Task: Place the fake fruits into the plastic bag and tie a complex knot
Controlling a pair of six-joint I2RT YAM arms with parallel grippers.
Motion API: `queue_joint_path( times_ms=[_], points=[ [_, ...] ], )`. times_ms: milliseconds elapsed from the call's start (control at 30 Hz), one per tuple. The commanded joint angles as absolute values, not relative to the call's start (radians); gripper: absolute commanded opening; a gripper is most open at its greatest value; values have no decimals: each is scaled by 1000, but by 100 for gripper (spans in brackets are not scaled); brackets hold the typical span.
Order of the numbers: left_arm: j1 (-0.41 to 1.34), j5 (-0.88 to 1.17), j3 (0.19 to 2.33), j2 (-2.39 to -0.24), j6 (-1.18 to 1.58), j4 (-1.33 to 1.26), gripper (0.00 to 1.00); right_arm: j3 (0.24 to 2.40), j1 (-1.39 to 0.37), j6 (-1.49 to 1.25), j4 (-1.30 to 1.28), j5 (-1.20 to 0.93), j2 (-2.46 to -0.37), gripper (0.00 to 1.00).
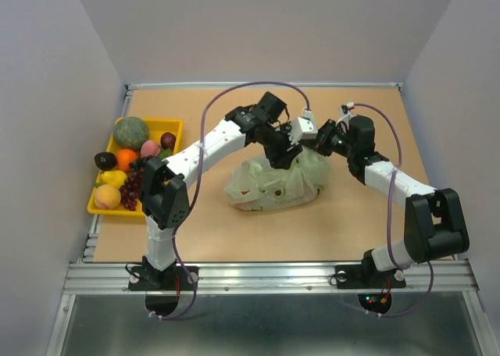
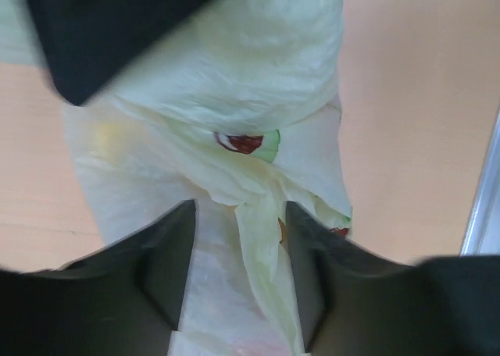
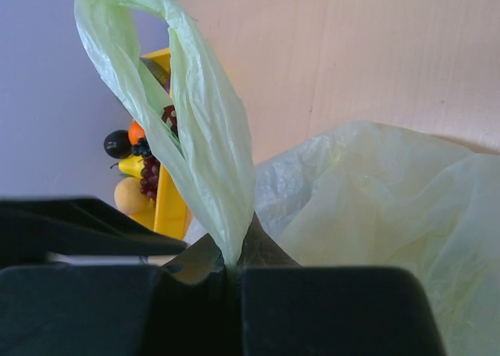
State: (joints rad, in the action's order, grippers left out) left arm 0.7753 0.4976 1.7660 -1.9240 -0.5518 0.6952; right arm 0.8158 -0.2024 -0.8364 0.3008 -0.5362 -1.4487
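The pale green plastic bag [image 1: 275, 183] lies mid-table with something red showing through its left side. My right gripper [image 1: 325, 140] is shut on one handle loop [image 3: 205, 129] of the bag and holds it up. My left gripper [image 1: 284, 158] is open above the bag's top, its fingers [image 2: 160, 266] either side of a twisted handle strip [image 2: 262, 235] without pinching it. No knot shows. More fake fruits sit in the yellow tray [image 1: 173, 126] at the left: green melon [image 1: 130, 131], orange [image 1: 126, 158], purple grapes [image 1: 133, 187], yellow pear [image 1: 113, 178].
The tray lies against the left wall, next to my left arm's base. It also shows in the right wrist view [image 3: 169, 208] behind the loop. The table's metal front rail [image 1: 266, 274] runs along the near edge, and walls close the other three sides.
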Motion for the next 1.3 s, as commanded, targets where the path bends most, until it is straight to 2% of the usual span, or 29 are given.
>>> queue_joint_path(
  times_ms=[0,33,67,200,367,467,533,567,600,767,1067,1133,1267],
  points=[
    [657,717,1931,-1738,-531,690,69,792,-198,-779,354,-574,-1425,1],
    [629,756,1950,-1723,-508,698,75,792,-198,-760,342,-580,-1422,0],
    [570,826,1979,-1712,-505,710,78,795,-198,-752,339,-597,-1420,0],
    [462,894,1956,-1617,-514,808,81,798,-198,-713,313,-626,-1411,0],
    [301,968,1671,-1392,-524,801,91,798,-198,-664,291,-649,-1401,0],
    [270,986,1524,-1304,-583,827,94,799,-198,-644,279,-655,-1397,0],
    [270,997,1462,-1243,-716,906,94,801,-198,-624,270,-657,-1393,0],
    [270,997,1398,-1206,-756,914,98,804,-198,-618,261,-658,-1391,0],
    [270,989,1363,-1186,-778,916,99,805,-196,-614,256,-658,-1391,0],
    [311,879,1122,-1063,-805,763,99,813,-196,-601,239,-660,-1393,0],
    [514,700,832,-901,-588,327,99,822,-198,-584,221,-653,-1393,0],
    [590,618,802,-899,-531,222,99,824,-198,-583,219,-652,-1394,0],
    [644,585,792,-920,-450,98,99,828,-198,-578,216,-660,-1394,1]
  ],
)
